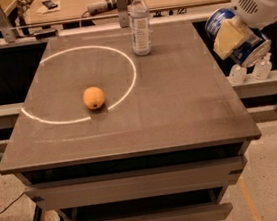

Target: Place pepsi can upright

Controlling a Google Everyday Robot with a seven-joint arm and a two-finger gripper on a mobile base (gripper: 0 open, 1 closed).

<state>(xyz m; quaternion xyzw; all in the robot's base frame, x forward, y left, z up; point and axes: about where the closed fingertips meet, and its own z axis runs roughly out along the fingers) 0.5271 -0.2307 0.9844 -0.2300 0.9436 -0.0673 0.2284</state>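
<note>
The blue pepsi can with white markings is held tilted in the air, past the table's right edge and well above the tabletop. My gripper is shut on it, with a tan finger pad pressed across its side. The white arm reaches in from the top right corner. One silver end of the can points down to the right.
A dark grey table carries a white painted circle, an orange inside it, and a tall clear water bottle at the back. Two small white bottles stand on the ledge right of the table. A cluttered bench runs behind.
</note>
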